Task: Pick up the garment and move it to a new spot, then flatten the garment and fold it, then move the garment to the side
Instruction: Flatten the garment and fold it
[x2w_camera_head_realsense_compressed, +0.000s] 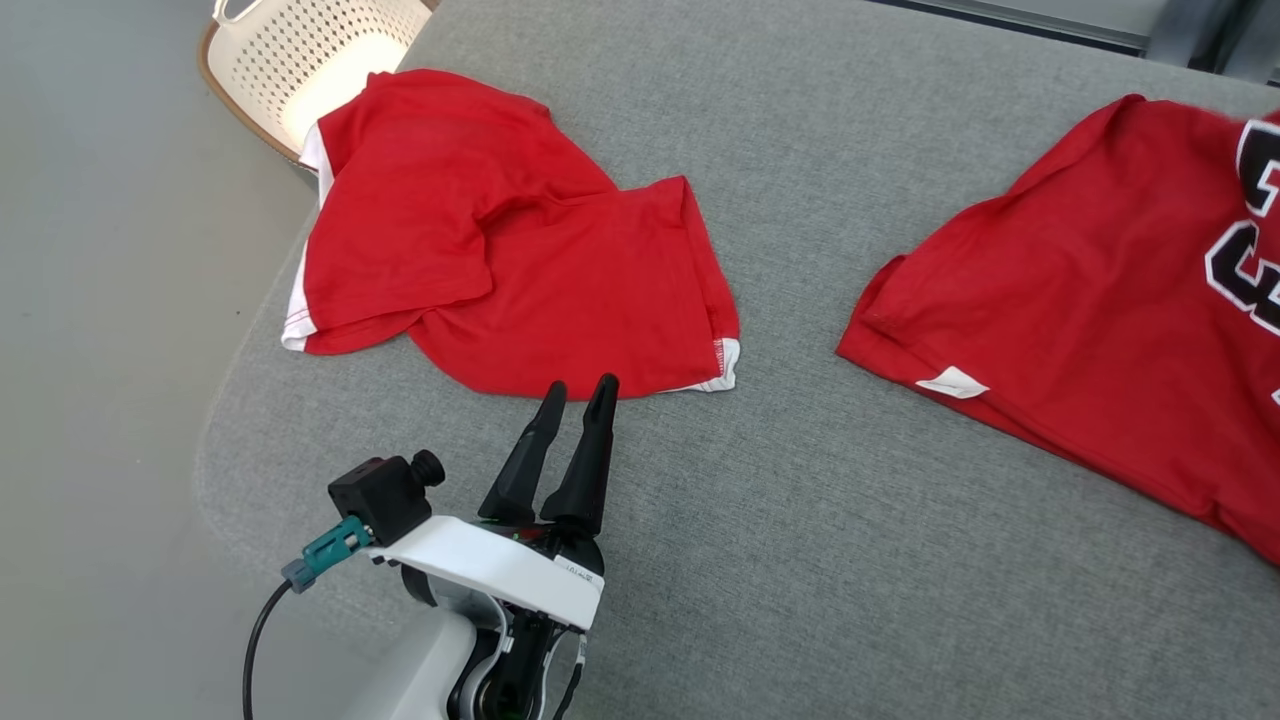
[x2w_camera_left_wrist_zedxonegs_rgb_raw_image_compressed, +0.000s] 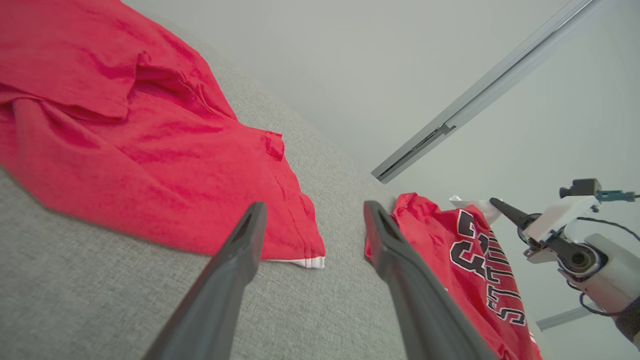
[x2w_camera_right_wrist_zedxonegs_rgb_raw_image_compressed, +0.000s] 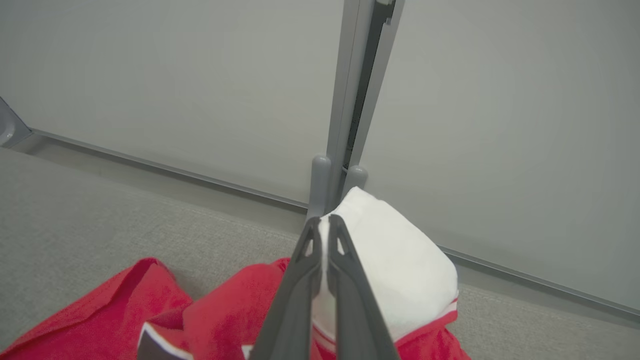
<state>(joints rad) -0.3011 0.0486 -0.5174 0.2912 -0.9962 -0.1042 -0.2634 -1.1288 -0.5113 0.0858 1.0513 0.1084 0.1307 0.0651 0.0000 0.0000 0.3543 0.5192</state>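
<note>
My right gripper (x2w_camera_right_wrist_zedxonegs_rgb_raw_image_compressed: 324, 223) is shut on the white sleeve (x2w_camera_right_wrist_zedxonegs_rgb_raw_image_compressed: 400, 280). My left gripper (x2w_camera_head_realsense_compressed: 581, 386) is wide open, a red shirt (x2w_camera_head_realsense_compressed: 520, 250) just ahead.

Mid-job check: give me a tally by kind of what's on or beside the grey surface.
Red garments: 2, the plain garment and the lettered garment
Baskets: 1, the white basket
Total: 3
</note>
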